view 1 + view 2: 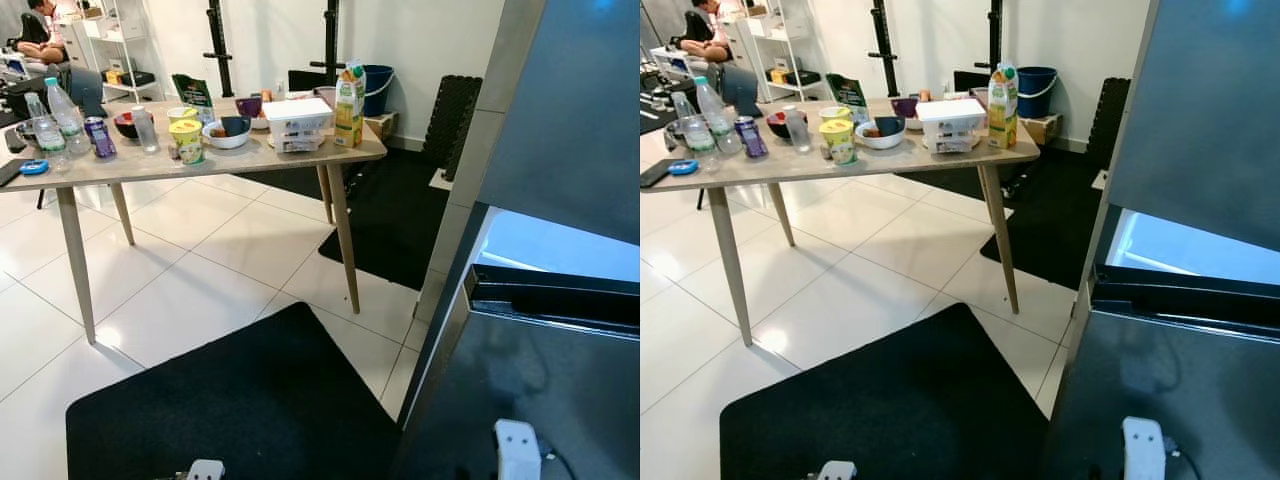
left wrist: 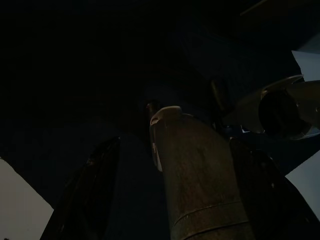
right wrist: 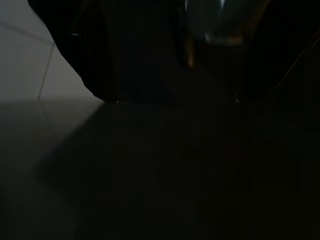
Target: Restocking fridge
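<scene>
Fridge (image 1: 560, 150): open at the robot's right, lit slot showing, door (image 1: 540, 390) swung out in front.
Stock: juice carton (image 1: 349, 103), white tubs (image 1: 296, 124), cups (image 1: 187, 140), bottles (image 1: 62, 115) all on the table (image 1: 200, 160), well left of the fridge.
Claws: both arms hang low, wrist views too dark, can't tell their spread.
Tip: I'd walk to the table's fridge-side corner and take the carton upright.

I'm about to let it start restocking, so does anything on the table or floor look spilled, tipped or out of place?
Nothing stands out. The yellow-green juice carton, clear water bottles, purple can and yellow cup all stand upright on the wooden table. No spill shows on the white tiles. The fridge door is open.
</scene>
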`<state>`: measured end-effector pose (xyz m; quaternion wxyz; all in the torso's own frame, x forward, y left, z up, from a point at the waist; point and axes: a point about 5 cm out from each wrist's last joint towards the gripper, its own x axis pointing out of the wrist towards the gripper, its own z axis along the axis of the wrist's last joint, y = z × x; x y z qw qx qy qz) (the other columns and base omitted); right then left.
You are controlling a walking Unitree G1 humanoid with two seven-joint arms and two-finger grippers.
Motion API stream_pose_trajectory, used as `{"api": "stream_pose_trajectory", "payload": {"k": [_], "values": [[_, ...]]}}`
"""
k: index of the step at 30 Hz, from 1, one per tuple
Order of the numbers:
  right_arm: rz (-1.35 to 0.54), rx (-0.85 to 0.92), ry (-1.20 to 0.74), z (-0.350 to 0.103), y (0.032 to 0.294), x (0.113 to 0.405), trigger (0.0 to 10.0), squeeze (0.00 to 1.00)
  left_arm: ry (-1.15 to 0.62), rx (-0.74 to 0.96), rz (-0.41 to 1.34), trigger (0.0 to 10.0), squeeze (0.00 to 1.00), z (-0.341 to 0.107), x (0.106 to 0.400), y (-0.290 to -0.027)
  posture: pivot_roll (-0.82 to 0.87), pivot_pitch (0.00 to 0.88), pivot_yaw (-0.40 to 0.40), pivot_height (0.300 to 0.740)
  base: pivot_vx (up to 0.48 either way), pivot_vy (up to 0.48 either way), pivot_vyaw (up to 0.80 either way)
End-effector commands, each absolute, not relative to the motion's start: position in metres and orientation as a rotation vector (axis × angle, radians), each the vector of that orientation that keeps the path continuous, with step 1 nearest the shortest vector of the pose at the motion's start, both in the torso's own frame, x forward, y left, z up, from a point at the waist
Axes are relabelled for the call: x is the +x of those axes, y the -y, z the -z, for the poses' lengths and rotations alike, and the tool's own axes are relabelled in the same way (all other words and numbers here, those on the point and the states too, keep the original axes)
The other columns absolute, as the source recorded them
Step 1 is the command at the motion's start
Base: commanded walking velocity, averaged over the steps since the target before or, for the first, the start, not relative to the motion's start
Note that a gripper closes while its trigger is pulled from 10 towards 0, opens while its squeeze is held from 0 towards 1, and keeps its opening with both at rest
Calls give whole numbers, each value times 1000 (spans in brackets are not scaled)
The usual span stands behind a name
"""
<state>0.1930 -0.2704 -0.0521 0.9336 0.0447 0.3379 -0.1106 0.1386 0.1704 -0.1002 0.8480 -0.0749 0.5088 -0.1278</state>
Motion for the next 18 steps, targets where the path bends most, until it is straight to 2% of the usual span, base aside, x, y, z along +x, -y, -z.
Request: {"api": "stream_pose_trajectory", "payload": {"k": [1,7,18], "values": [[240,103,-641,46,275,198,10000,0,-1091,-159,270,10000,0,102,134,-171,-108,14,20,740,0,0,0],[273,128,-566,35,282,210,10000,0,-1091,-156,278,10000,0,102,134,-170,-112,12,22,740,0,0,0],[228,148,-356,-3,277,259,10000,0,-1095,-151,282,10000,0,102,132,-171,-102,22,21,740,0,0,0]]}}
